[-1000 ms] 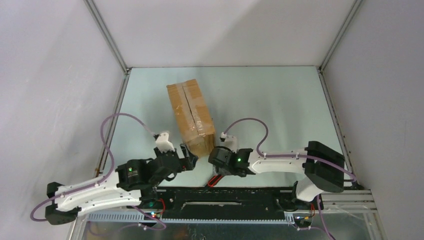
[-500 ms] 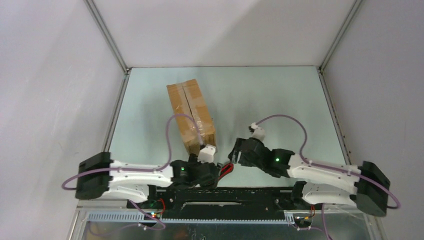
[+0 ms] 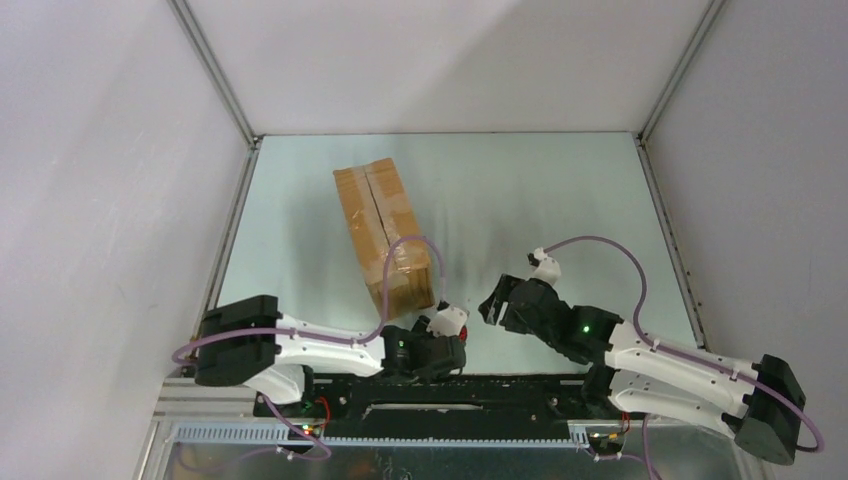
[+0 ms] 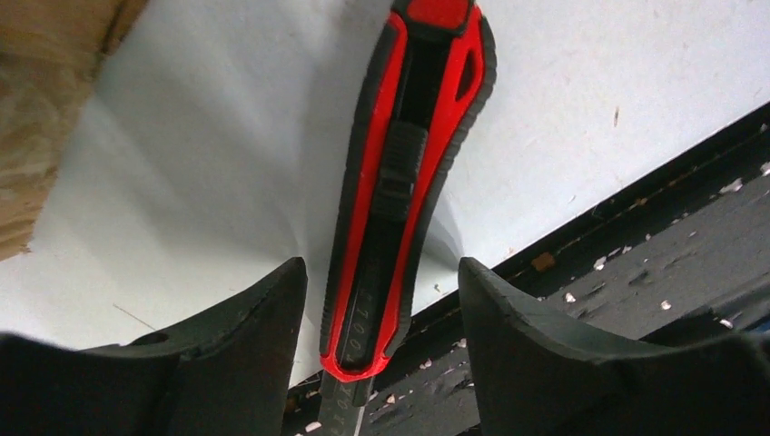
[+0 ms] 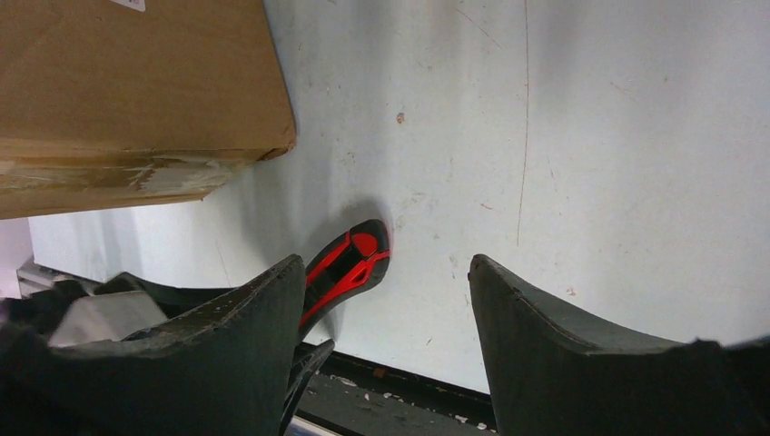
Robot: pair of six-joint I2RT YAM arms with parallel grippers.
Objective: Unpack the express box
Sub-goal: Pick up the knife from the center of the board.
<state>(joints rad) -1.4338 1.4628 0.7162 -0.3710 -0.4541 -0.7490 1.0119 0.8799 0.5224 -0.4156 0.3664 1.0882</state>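
The express box [image 3: 385, 238], a brown taped carton, lies shut on the pale table left of centre; a corner of it also shows in the left wrist view [image 4: 45, 100] and its side in the right wrist view [image 5: 136, 73]. A red-and-black utility knife [image 4: 399, 173] lies at the table's near edge, its blade end over the black rail. My left gripper [image 4: 381, 265] straddles the knife handle with a gap on each side, open. My right gripper [image 5: 386, 259] hovers open just right of the box's near end [image 3: 492, 305], with nothing between its fingers. The knife's tail [image 5: 356, 256] shows beside its left finger.
A black base rail [image 3: 450, 385] littered with paper flecks runs along the near table edge [image 4: 636, 272]. White enclosure walls with metal corner posts [image 3: 215, 80] surround the table. Purple cables [image 3: 610, 250] loop above both wrists.
My left arm has swung right along the near edge, from the box's near corner to the knife, and its jaws have narrowed around the handle. My right arm has drawn back to the right.
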